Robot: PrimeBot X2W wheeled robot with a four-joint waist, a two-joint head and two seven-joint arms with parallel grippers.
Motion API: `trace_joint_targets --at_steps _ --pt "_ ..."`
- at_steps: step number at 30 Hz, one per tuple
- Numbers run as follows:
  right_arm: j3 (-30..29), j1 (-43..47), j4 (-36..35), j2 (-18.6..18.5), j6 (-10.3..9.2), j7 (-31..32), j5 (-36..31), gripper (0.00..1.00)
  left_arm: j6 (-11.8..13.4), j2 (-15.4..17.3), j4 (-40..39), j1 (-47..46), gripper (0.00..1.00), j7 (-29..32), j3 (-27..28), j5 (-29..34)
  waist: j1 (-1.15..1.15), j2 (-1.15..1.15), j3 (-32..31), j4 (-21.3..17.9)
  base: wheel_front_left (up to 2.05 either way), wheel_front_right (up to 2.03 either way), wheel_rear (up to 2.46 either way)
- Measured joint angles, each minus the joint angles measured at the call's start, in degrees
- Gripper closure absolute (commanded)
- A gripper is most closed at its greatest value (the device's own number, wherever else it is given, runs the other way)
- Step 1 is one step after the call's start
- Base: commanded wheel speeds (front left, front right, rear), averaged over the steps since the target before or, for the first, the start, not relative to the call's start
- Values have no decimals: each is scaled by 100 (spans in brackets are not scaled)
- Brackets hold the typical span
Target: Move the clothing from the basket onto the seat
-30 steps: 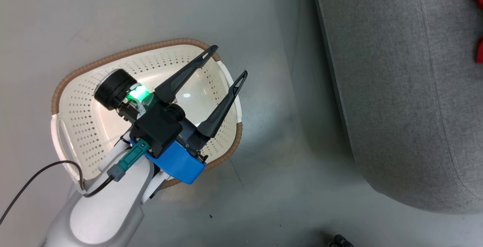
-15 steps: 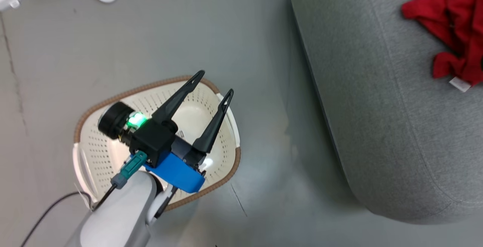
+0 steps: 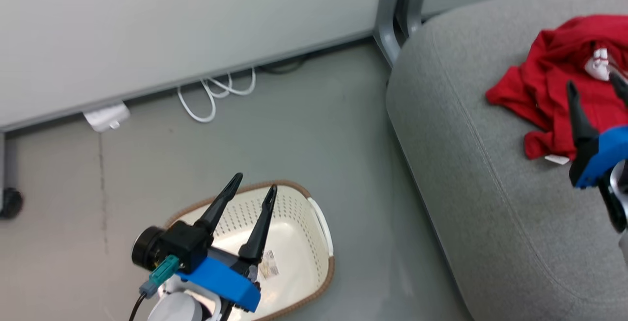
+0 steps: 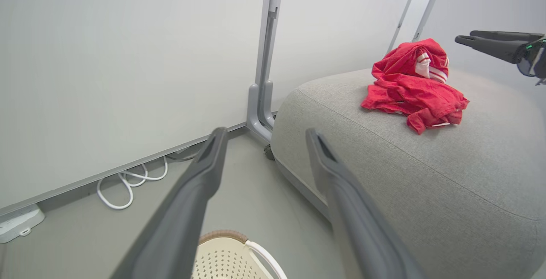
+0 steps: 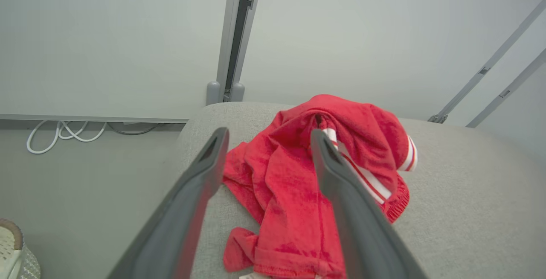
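The red clothing (image 3: 544,80) lies in a crumpled heap on the grey seat (image 3: 466,173), white striped trim showing (image 5: 409,155). My right gripper (image 3: 593,83) hovers open just above the heap; in the right wrist view its fingers (image 5: 268,133) straddle the clothing (image 5: 290,176) with nothing between them. Over the cream basket (image 3: 321,223) on the floor, my left gripper (image 3: 255,184) stands open and holds nothing. The basket's visible inside shows bare plastic and a label. In the left wrist view, the left gripper (image 4: 265,133) points toward the grey post's foot beside the seat (image 4: 426,176), with the clothing (image 4: 409,91) off to the right.
A pale wall runs along the back, with white cables (image 3: 216,95) and a white power strip (image 3: 105,117) at its foot. A grey post (image 3: 402,7) stands by the seat's far corner. A dark caster (image 3: 10,203) sits far left. Grey floor separates basket and seat.
The head camera has tilted up, bringing the wall, the cables and more of the seat into view. My right gripper now shows open above the clothing. The left gripper stays open over the basket.
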Motion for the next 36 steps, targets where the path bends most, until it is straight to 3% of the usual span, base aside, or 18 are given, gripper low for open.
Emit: trace_joint_targets --at_steps 3,10,20,26,36 --pt "8 506 -477 46 0 12 123 0 -7 -70 59 221 0 0 216 7 0 0 -345 141 0 0 0" --pt "-135 1729 -1737 542 0 160 264 0 -67 -210 113 659 0 0 710 -34 0 0 -854 582 0 0 0" --pt "-695 3069 -3112 1526 0 353 -355 0 -18 -280 276 838 0 0 1218 244 2 0 -1108 1175 0 0 0" --pt "-842 3529 -3486 2031 0 477 -539 0 1 -353 302 972 0 0 1567 309 1 0 -1155 1272 0 0 0" --pt "-857 3651 -3632 2215 0 567 -662 0 -25 -455 363 1052 0 0 1808 423 3 0 -1090 1243 0 0 0"
